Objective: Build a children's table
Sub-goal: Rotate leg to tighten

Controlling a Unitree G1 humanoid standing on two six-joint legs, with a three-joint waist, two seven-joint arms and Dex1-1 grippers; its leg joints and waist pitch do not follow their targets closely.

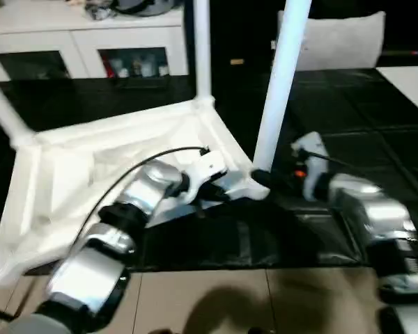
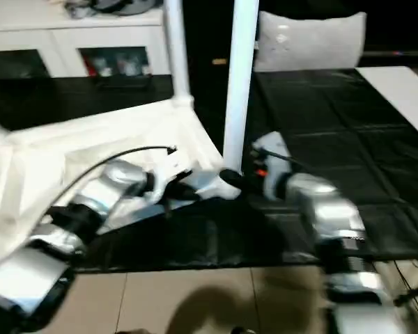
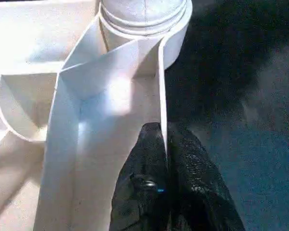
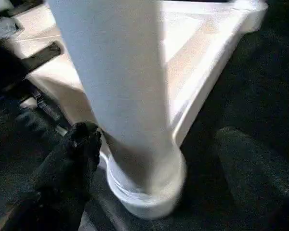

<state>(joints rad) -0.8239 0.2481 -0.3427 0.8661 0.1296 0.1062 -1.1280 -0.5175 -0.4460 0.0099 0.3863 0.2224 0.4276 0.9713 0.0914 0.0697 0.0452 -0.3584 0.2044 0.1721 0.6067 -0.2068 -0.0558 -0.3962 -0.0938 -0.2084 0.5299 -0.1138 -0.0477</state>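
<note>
The children's table top [image 1: 90,167] lies upside down on the black work table, ribbed underside up. Three white legs stand in its corner sockets: one at the near right corner [image 1: 282,76], one at the back [image 1: 202,49] and one at the left [image 1: 3,111]. My left gripper [image 1: 219,189] is shut on the top's thin side wall [image 3: 160,86], just short of the near right socket [image 3: 144,14]. My right gripper [image 1: 261,177] is open at the base of the near right leg [image 4: 120,96]. One finger [image 4: 82,144] is close beside the leg, and the other [image 4: 250,154] stands clear of it.
A white cabinet [image 1: 83,35] runs along the back, with a pale cushion [image 1: 341,38] behind the right side. A white board [image 1: 411,83] lies at the far right of the black cover [image 1: 362,132]. Tan floor [image 1: 209,299] shows below the table's front edge. A black cable [image 1: 125,167] arcs over my left forearm.
</note>
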